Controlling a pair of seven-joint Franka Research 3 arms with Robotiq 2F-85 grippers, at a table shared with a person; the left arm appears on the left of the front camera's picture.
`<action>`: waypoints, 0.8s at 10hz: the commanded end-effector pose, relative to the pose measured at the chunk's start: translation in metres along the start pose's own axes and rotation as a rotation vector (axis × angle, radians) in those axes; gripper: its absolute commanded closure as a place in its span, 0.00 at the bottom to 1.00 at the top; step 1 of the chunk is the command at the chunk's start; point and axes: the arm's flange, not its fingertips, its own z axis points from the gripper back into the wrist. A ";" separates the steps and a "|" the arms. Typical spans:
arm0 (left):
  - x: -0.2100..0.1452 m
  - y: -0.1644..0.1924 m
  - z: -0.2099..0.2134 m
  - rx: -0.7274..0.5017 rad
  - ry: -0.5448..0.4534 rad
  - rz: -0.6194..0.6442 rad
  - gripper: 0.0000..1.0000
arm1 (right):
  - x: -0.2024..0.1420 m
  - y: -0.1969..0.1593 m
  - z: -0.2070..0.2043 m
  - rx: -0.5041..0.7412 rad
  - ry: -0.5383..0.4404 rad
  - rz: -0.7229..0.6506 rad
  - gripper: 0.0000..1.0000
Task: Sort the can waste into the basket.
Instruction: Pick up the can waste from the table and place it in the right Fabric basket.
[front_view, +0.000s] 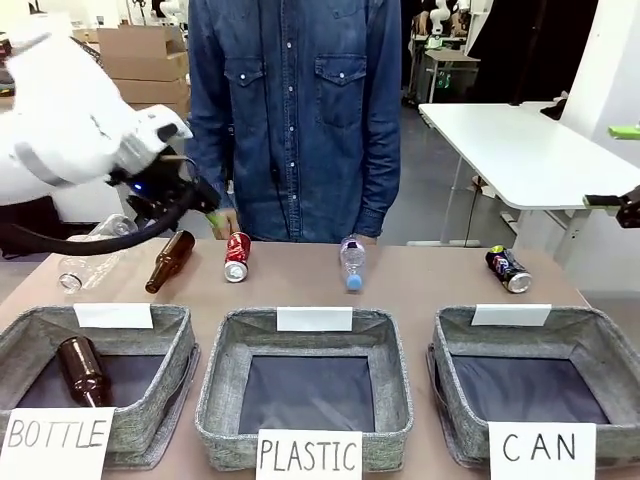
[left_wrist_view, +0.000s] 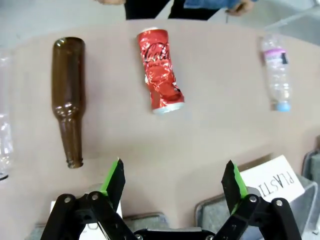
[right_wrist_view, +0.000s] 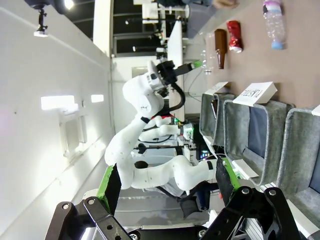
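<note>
Lying on its side near the table's far edge, the crushed red can (front_view: 236, 257) shows black Coca-Cola script in the left wrist view. It sits between a brown glass bottle (front_view: 170, 262) to its left and a clear plastic bottle (front_view: 351, 262) with a blue cap to its right, apart from both.

The dark can (front_view: 508, 269), with a round Pepsi logo, lies alone at far right, with bare tabletop all round it. It is just beyond the far rim of the grey basket (front_view: 455, 400).

That basket's front card (front_view: 541, 447) reads "CAN" in hand lettering; nothing can be seen on its dark lining. The middle bin (front_view: 215, 400) is lettered "PLASTIC". The left bin (front_view: 180, 390) is lettered "BOTTLE" and holds one brown bottle (front_view: 80, 370). Each far rim carries a white card, blank from this side.

A strip of open table runs between the row of waste and the bins.

Left gripper (left_wrist_view: 174, 175): jaws apart, nothing between them, hovering on the near side of the red can and short of it. Right gripper (right_wrist_view: 167, 175): jaws apart and empty, off the table's right side.

A person in a denim shirt (front_view: 295, 110) stands at the far edge.
</note>
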 end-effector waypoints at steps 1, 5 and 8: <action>0.021 0.000 -0.004 -0.004 0.036 0.028 0.00 | 0.002 0.001 0.000 0.016 0.002 0.024 0.00; -0.041 0.124 0.112 -0.427 -0.004 0.039 0.00 | 0.002 0.001 0.000 0.016 0.002 0.024 0.00; -0.137 0.193 0.180 -0.594 -0.162 0.051 0.00 | 0.002 0.001 0.000 0.016 0.002 0.024 0.00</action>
